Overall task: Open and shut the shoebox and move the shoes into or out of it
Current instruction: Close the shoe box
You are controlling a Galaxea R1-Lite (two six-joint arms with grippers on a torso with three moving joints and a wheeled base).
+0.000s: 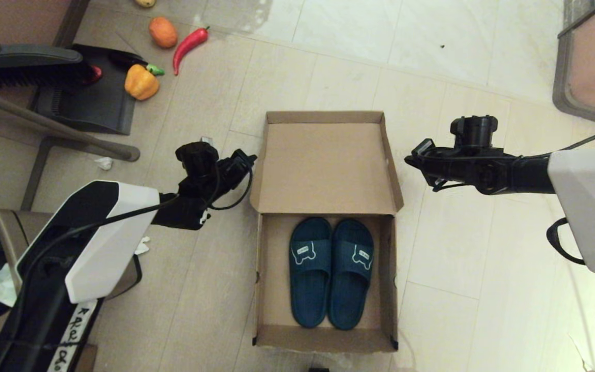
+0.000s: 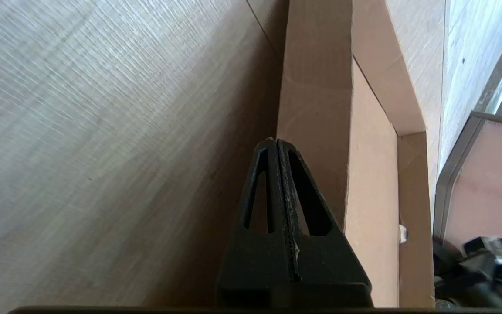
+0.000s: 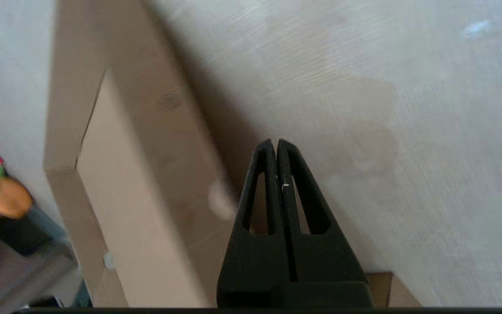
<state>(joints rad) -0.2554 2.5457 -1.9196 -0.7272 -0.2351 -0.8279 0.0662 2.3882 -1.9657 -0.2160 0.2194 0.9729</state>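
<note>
In the head view both hands' fingertips can be seen. The shoebox (image 1: 323, 232) lies open on the floor (image 1: 457, 248), the shoes (image 1: 331, 271) side by side inside. Left hand (image 2: 276, 140), fingers pressed together, hangs just beside the lid's left flap; right hand (image 3: 276, 141), likewise pressed together, beside its right flap.

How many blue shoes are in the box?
2. The left shoe and the right shoe lie side by side, touching, in the open shoebox. None seem hidden.
</note>
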